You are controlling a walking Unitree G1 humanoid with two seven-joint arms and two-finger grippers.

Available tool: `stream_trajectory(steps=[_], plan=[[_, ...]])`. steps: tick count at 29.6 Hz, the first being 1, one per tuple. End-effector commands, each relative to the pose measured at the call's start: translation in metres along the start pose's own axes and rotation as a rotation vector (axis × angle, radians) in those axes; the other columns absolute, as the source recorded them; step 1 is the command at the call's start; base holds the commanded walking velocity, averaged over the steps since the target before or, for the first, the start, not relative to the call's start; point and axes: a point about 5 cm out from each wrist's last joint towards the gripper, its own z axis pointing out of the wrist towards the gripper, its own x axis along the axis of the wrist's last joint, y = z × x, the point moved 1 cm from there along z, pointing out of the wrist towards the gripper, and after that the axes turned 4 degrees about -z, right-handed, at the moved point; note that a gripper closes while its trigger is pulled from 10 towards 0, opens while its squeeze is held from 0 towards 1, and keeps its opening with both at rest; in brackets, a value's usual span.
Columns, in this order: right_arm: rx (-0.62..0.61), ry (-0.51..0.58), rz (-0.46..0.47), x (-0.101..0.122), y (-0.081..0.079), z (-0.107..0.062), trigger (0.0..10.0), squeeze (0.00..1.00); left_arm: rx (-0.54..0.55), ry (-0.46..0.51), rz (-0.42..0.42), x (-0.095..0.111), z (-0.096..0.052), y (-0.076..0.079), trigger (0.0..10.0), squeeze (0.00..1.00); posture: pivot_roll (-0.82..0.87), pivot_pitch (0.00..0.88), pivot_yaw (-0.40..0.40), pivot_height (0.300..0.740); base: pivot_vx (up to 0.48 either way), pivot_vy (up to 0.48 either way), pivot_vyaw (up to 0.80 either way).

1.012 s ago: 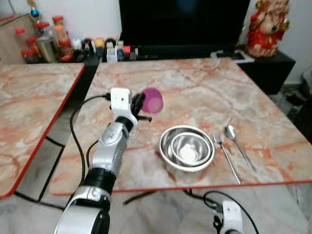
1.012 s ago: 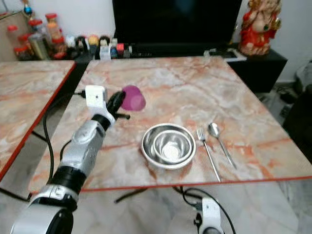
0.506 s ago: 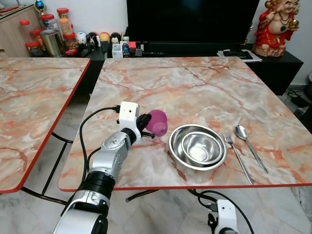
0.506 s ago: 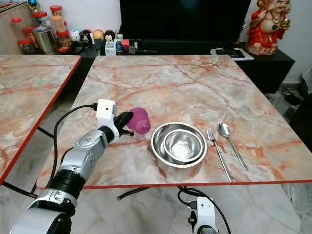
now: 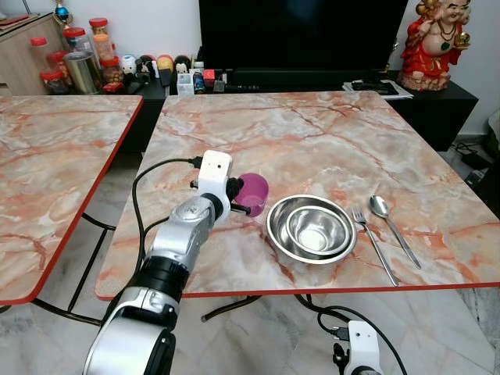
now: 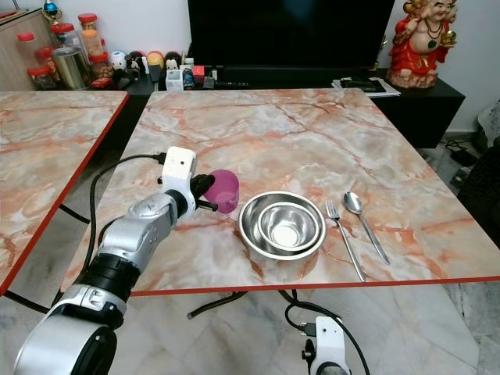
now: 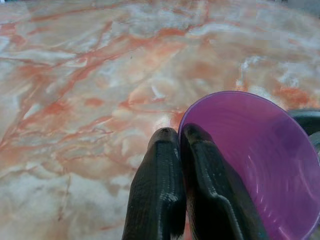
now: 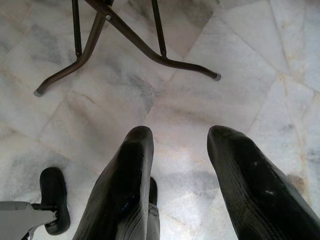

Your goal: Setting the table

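Observation:
A purple cup (image 5: 252, 191) is held tilted just above the marble table (image 5: 312, 133), just left of two nested steel bowls (image 5: 311, 227). My left gripper (image 5: 237, 196) is shut on the cup's rim; in the left wrist view its fingers (image 7: 165, 190) pinch the near edge of the purple cup (image 7: 255, 160). A fork (image 5: 373, 241) and a spoon (image 5: 393, 226) lie side by side to the right of the bowls. My right gripper (image 8: 180, 185) hangs open below the table, over the tiled floor.
A second marble table (image 5: 55, 148) stands to the left across a narrow gap. Jars and small bottles (image 5: 86, 62) line the dark cabinet behind, beside a black TV (image 5: 301, 35) and a red figurine (image 5: 437, 39). Table legs (image 8: 125, 40) cross the floor.
The camera shifted. My left gripper brought the purple cup down from a tilted hold to lower over the table, still tilted, closer to the bowls. Right arm moved sideways and slightly down.

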Motion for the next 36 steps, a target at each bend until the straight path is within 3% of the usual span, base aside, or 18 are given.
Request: stream_trajectory(steps=[1,13,20,36], plan=[[-0.007,0.004,0.009,0.001,0.000,0.000,10.0,0.00,0.026,-0.014,0.059,0.008,0.001,-0.001,10.0,0.00,0.04,0.000,-0.024,0.740,0.000,0.000,0.00],[-0.006,0.006,0.015,0.002,-0.001,0.000,10.0,0.00,0.071,-0.115,-0.013,-0.001,0.002,-0.003,10.0,0.00,0.05,0.000,-0.020,0.740,0.000,0.000,0.00],[-0.008,0.001,0.015,0.000,-0.001,0.000,10.0,0.00,0.071,-0.110,-0.058,0.002,0.000,-0.003,10.0,0.00,0.05,0.000,-0.020,0.740,0.000,0.000,0.00],[-0.006,0.000,0.014,0.000,-0.001,0.000,10.0,0.00,0.072,-0.097,-0.056,0.015,-0.005,-0.004,10.0,0.00,0.05,0.000,-0.021,0.740,0.000,0.000,0.00]])
